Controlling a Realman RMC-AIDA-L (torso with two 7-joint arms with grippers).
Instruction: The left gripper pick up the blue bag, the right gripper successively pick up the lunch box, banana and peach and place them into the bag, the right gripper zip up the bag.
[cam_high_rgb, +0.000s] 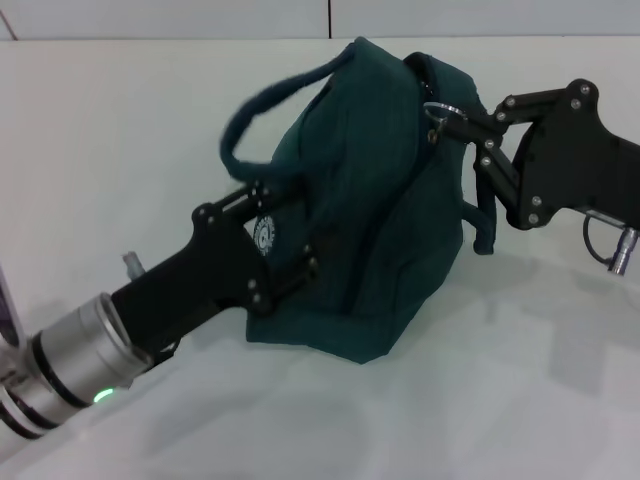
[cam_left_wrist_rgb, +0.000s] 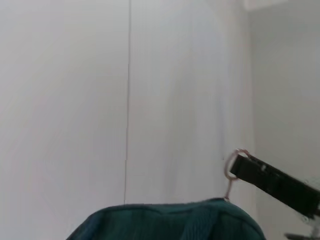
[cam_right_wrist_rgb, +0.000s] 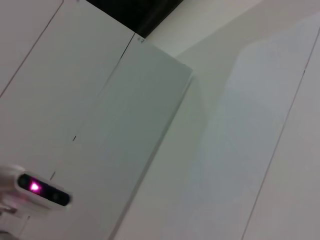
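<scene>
The blue bag (cam_high_rgb: 380, 220) is a dark teal cloth bag standing on the white table (cam_high_rgb: 520, 400), with one loop handle (cam_high_rgb: 270, 100) sticking up. My left gripper (cam_high_rgb: 285, 245) is partly open at the bag's near side wall. My right gripper (cam_high_rgb: 462, 125) reaches in from the right and is shut on the metal zipper ring (cam_high_rgb: 440, 112) at the bag's top. The left wrist view shows the bag's top (cam_left_wrist_rgb: 170, 220), the ring (cam_left_wrist_rgb: 231, 165) and a right finger (cam_left_wrist_rgb: 275, 182). Lunch box, banana and peach are out of view.
The right wrist view shows only white panels and a white device with a pink light (cam_right_wrist_rgb: 42, 190). A wall rises behind the table.
</scene>
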